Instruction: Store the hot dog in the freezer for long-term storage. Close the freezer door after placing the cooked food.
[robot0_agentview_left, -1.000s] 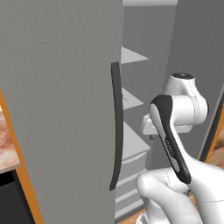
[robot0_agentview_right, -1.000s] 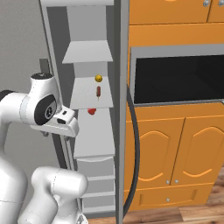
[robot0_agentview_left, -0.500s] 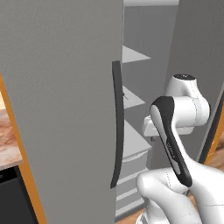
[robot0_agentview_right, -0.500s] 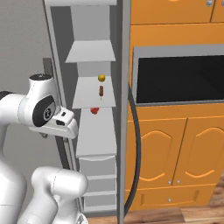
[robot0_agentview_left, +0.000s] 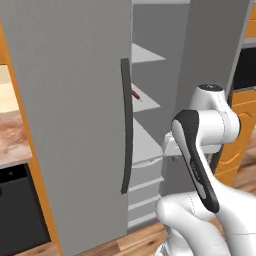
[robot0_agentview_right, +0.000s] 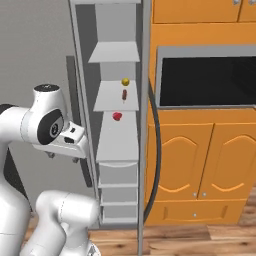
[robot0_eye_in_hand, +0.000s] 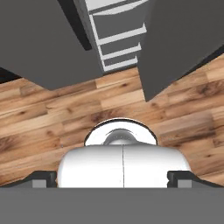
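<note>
The hot dog (robot0_agentview_right: 124, 94), a thin reddish-brown stick, lies on a white middle shelf inside the open freezer (robot0_agentview_right: 118, 150); its tip peeks out behind the door handle (robot0_agentview_left: 135, 94). The freezer door (robot0_agentview_right: 143, 125) stands swung open, edge-on, its dark curved handle (robot0_agentview_right: 156, 150) facing right; its outer face (robot0_agentview_left: 210, 50) shows in the left base view. My gripper (robot0_agentview_right: 62, 157) hangs in front of the freezer, below the hot dog's shelf, pointing down at the floor. It is open and holds nothing, fingertips (robot0_eye_in_hand: 43, 178) wide apart.
A small yellow ball (robot0_agentview_right: 125, 81) sits behind the hot dog and a red lump (robot0_agentview_right: 117, 116) one shelf lower. The wider grey door (robot0_agentview_left: 70, 100) with its handle (robot0_agentview_left: 126, 125) stays shut on the left. Orange cabinets (robot0_agentview_right: 200, 165) and a dark oven opening (robot0_agentview_right: 205, 82) stand right. Wooden floor (robot0_eye_in_hand: 52, 113) below.
The whole picture has slid slightly sideways, so the camera moved with the base. The hot dog stays on its shelf, the door stays open and the gripper stays open.
</note>
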